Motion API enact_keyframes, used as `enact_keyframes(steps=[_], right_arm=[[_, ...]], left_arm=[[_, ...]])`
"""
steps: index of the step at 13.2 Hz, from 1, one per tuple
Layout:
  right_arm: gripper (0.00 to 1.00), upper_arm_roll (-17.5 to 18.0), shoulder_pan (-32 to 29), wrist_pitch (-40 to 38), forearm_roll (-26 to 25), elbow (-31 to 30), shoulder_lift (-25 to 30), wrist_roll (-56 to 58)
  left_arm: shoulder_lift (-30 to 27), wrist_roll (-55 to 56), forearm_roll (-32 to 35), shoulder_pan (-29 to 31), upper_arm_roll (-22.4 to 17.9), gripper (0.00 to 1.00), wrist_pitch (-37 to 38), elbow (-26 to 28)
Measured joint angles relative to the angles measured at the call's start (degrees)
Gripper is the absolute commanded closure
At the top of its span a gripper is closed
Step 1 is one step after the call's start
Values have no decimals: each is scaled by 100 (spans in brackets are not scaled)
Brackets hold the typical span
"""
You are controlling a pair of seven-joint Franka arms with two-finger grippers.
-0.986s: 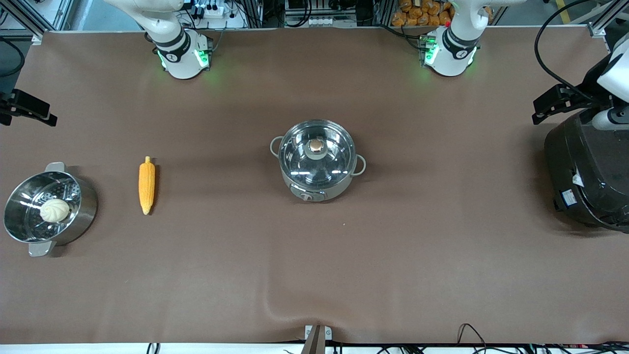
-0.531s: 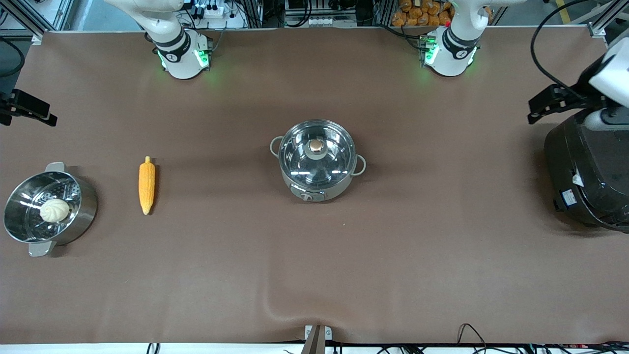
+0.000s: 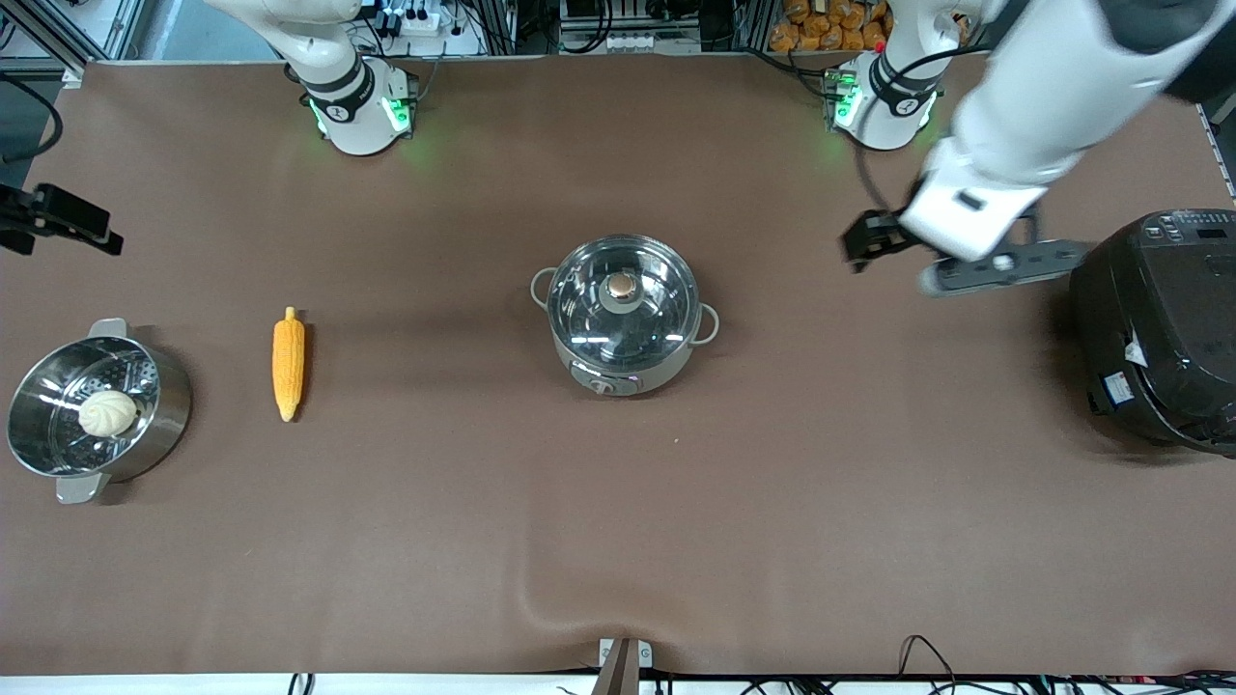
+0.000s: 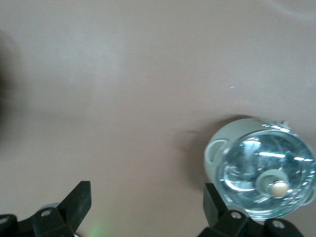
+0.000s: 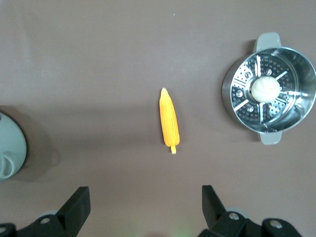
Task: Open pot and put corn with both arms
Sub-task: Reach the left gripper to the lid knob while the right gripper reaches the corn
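pot point(image 3: 623, 314) lidded | corn point(image 3: 288, 362) on table — both grippers open

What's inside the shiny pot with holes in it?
A pale round bun sits on the holed insert inside the steamer pot. Whatever lies under that insert is hidden.

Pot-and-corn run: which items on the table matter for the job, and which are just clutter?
Job items:
- pot, glass lid on
- corn, lying on the table toward the right arm's end
- left gripper, open, over bare table
- right gripper, open, up over the corn

Just lying about:
- steamer pot with a bun in it
- black rice cooker
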State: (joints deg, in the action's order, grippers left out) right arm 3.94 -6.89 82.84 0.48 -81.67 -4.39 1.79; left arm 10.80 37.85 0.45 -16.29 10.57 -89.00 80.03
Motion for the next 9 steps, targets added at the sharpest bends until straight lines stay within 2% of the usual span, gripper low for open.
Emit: enact_keyframes(steps=[2,4,9], right_arm=[[0,14,28,811,4,-611,44,1],[0,26,105,1986,5,-1504,152,2],[0,-58,-106,3838,-20,-3431,186,5]], left_arm=[[304,511,0,-342,5,0,-273,-80],[576,956,0,-711,7,0,-513,-96],[1213,1808,0,-1539,-12,0,-968,-126]])
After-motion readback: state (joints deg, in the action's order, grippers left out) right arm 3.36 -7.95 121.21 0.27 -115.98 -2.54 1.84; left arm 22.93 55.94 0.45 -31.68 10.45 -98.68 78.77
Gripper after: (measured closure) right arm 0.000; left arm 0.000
